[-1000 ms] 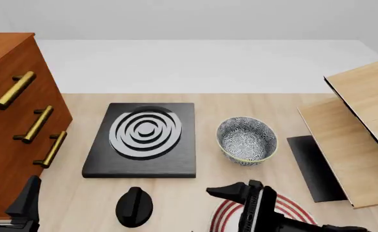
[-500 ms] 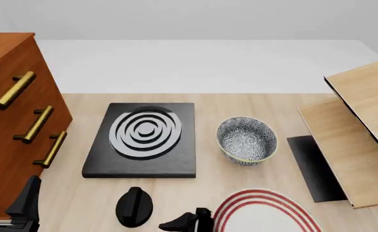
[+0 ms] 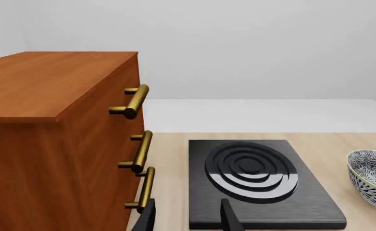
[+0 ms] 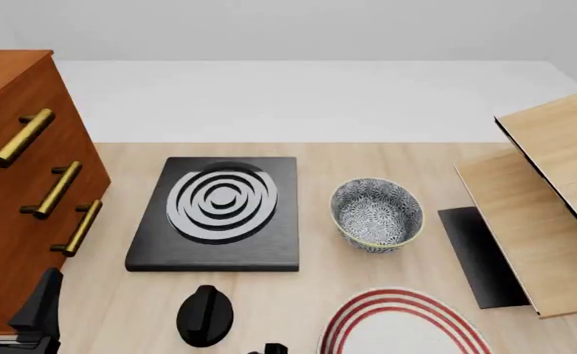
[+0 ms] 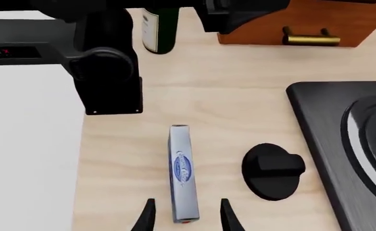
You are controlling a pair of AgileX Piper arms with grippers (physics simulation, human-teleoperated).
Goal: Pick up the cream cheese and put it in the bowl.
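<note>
Cream cheese (image 5: 182,175) lies betw. open right claw (image 5: 182,216) tips (black knob (image 5: 272,170) beside).

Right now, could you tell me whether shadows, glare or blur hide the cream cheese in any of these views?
Right wrist view: even, sharp lighting, no glare; the cream cheese is crisp between the right gripper fingertips. Front view: equally clean, with soft shadows under the bowl, but the box is out of frame. Left wrist view: sharp, box absent.

My robot's arms are all black, with the left arm (image 5: 107,72) made of chunky round and boxy parts with small white letters on its side, and each gripper (image 5: 184,216) ends in two thin, pointy black fingers (image 3: 230,219).
</note>
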